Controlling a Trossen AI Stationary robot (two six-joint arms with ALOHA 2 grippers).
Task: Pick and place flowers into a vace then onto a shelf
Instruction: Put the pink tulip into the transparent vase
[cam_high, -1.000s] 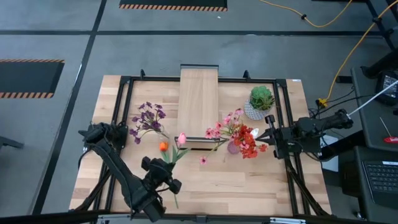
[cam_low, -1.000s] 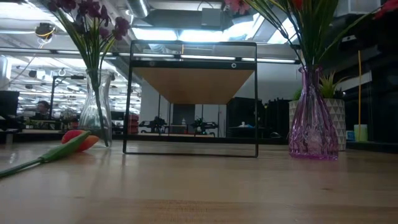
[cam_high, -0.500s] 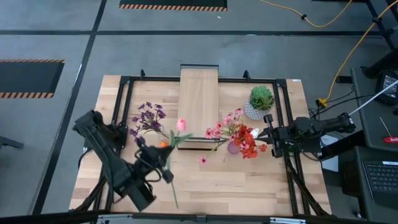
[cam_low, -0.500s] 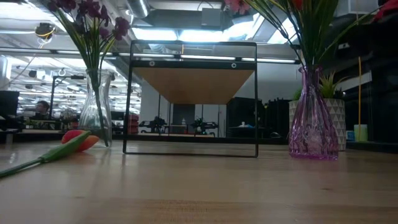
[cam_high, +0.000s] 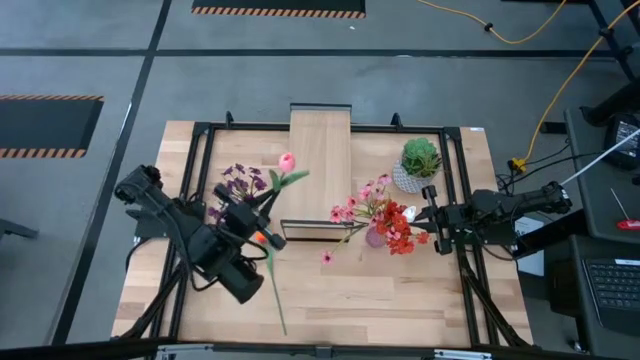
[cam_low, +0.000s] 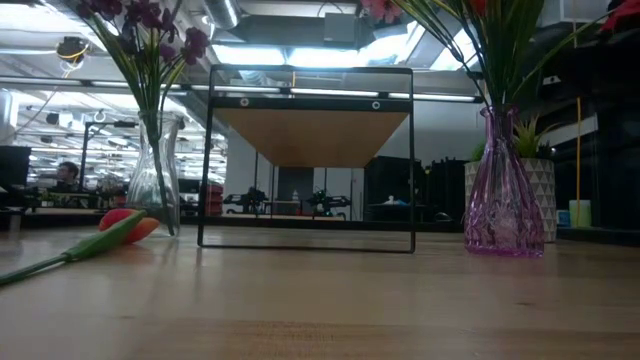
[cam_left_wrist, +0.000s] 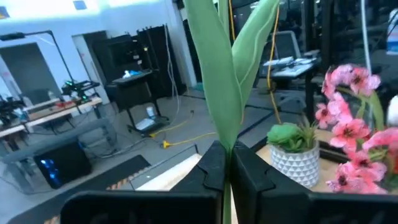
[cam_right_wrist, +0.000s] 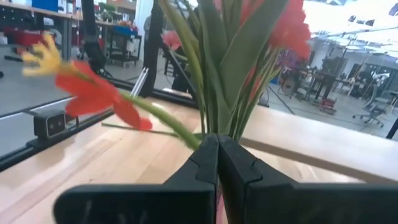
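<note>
Left gripper (cam_high: 256, 213) is up off the table, jaws clamped tight on the stem of the pink tulip (cam_high: 287, 161), its bloom over the near-left edge of the shelf (cam_high: 320, 160). The orange tulip (cam_low: 128, 225) lies flat by the clear vase (cam_low: 153, 188) of purple flowers (cam_high: 240, 185). Right gripper (cam_high: 428, 213) sits pinched closed, holding nothing, just beside the red blooms (cam_high: 398, 228) in the purple vase (cam_low: 503, 205).

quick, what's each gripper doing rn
left gripper: closed on the pink tulip's stem.
right gripper: closed, holding nothing, beside the purple vase.
</note>
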